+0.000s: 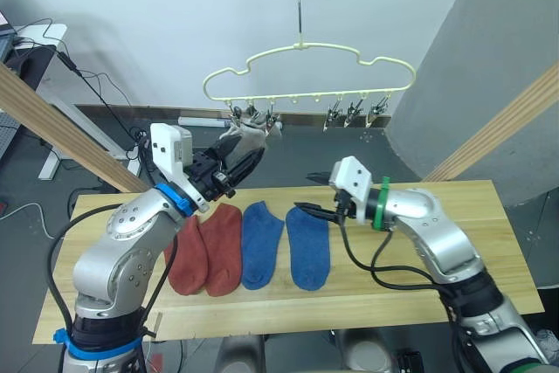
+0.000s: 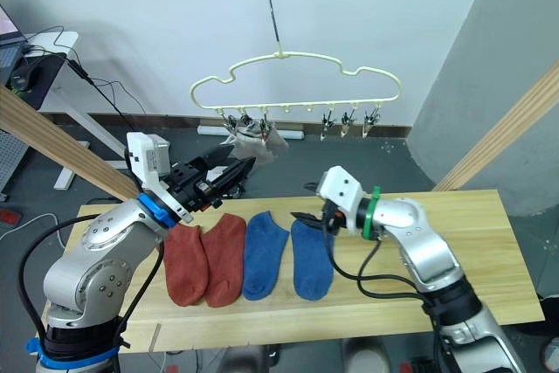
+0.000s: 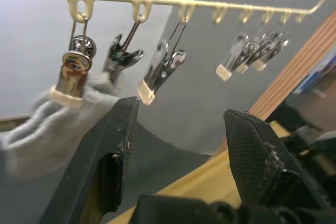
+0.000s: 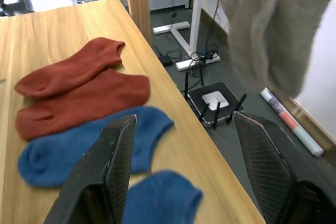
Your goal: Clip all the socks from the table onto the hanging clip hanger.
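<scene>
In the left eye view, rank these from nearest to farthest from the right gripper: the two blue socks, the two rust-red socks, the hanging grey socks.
From the right gripper:
1. Blue socks, just below it on the table.
2. Rust-red socks, further to the robot's left.
3. Grey socks, up on the clip hanger; close to the rust-red ones, hard to call.

A white wall [image 1: 175, 32] meets a grey partition [image 1: 489, 67] above dark floor [image 1: 96, 189]; cables [image 1: 96, 85] trail from a white desk [image 1: 44, 37] beyond the wooden poles [image 1: 52, 128]

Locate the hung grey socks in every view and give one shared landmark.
Left eye: grey socks, upper middle, under the clip hanger.
Right eye: same spot.
Left wrist: beside a clip.
Right wrist: dangling beyond the table edge.
Landmark: the clip hanger.
</scene>
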### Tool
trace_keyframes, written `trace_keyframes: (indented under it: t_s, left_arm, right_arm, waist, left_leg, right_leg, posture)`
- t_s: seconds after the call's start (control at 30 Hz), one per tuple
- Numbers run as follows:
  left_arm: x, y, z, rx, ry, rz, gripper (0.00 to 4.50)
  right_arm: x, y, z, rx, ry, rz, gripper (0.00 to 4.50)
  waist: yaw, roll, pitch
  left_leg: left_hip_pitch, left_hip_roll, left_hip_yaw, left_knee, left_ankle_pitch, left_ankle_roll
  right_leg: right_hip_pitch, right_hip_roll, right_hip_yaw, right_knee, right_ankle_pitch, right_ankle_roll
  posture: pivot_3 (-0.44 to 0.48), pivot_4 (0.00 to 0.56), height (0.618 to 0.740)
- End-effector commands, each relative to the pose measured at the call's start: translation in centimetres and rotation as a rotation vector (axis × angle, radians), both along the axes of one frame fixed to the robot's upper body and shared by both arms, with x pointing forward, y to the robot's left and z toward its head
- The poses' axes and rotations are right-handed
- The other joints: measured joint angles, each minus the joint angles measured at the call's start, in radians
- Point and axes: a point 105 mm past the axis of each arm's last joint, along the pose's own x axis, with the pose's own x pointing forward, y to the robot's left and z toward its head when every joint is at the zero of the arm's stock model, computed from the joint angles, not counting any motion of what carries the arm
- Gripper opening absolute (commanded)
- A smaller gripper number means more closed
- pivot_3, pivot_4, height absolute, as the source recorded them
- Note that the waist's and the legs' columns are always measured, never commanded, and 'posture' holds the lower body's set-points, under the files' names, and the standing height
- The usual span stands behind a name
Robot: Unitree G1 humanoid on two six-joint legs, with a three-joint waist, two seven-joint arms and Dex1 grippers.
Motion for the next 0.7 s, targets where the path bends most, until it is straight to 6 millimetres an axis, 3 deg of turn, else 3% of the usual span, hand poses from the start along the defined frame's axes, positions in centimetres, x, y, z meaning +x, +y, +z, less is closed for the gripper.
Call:
trace_keyframes:
  t_s: [0.03, 0.33, 0.57, 0.7]
  left_arm:
    - [-1.0, -0.6, 1.3, 0.010, -0.139, 0.028, 2.85]
    - [-1.9, -2.2, -0.6, 0.011, -0.212, 0.075, 2.85]
    - [-1.3, -3.2, -0.8, -0.032, -0.241, 0.105, 2.85]
    - [-0.2, -3.6, -0.9, -0.037, -0.239, 0.176, 1.76]
  right_arm:
    - [-2.0, -1.4, 3.1, 0.065, -0.058, 0.041, 3.05]
    - [-4.0, -6.2, 6.7, 0.073, -0.050, 0.007, 3.05]
    - [-4.2, -6.4, 7.1, 0.062, -0.024, 0.000, 3.05]
    - [-4.2, -6.4, 7.4, 0.054, -0.026, -0.003, 3.08]
  waist:
    - [0.002, 0.000, 0.000]
    - [0.003, 0.000, 0.000]
    - [-0.001, 0.000, 0.000]
    - [-0.002, 0.000, 0.000]
  left_leg:
    - [0.000, 0.000, 0.000, 0.000, 0.000, 0.000]
    - [0.000, 0.000, 0.001, 0.000, 0.000, 0.001]
    - [0.000, 0.000, 0.002, 0.000, 0.000, 0.001]
    - [-0.001, 0.000, 0.002, 0.001, 0.000, 0.001]
  right_leg:
    - [0.000, 0.000, 0.000, 0.000, 0.000, 0.000]
    - [0.001, 0.000, 0.000, -0.001, 0.000, 0.000]
    - [0.001, 0.000, 0.000, -0.001, 0.000, 0.000]
    - [0.001, 0.000, 0.000, -0.001, 0.000, 0.000]
  posture:
    - [-0.181, 0.305, 0.740]
    - [-0.223, 0.308, 0.740]
    - [-0.253, 0.313, 0.740]
    - [-0.260, 0.312, 0.740]
